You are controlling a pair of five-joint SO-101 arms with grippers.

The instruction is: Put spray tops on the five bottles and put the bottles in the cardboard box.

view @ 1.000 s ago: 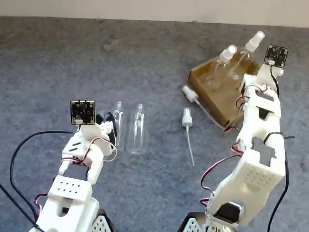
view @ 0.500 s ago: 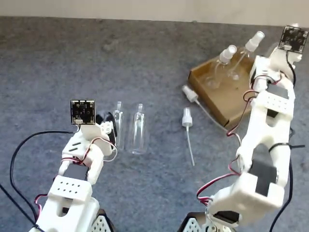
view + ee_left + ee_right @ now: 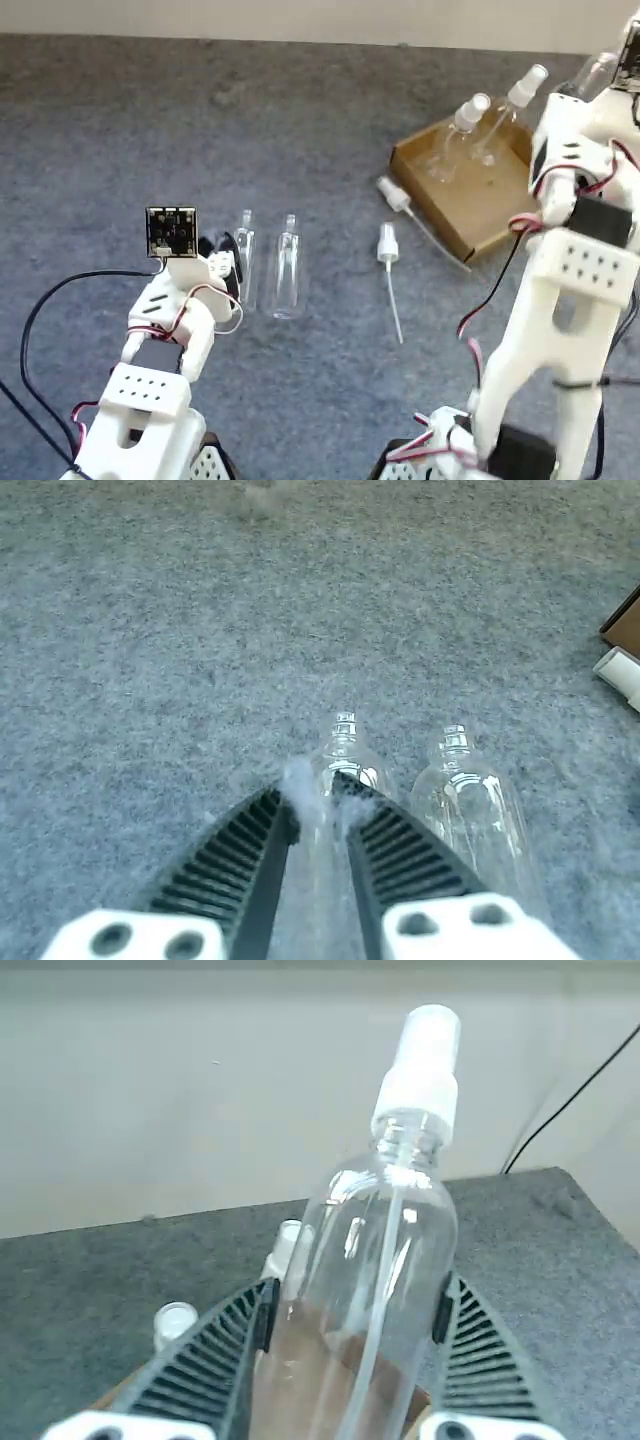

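One capped bottle (image 3: 400, 1190) pinched mid-body in right gripper (image 3: 355, 1305): light, slick, likely thin-walled; hold belly, not top.

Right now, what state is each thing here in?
Held bottle: spray top fitted, held up in the air.
Right gripper: shut on the held bottle.
Cardboard box: open, on the table.
Boxed bottles: two, both topped, leaning inside it.
Bare bottles: two, no tops, lying side by side.
Left gripper: at one bare bottle.
Loose spray tops: two, lying on the table.
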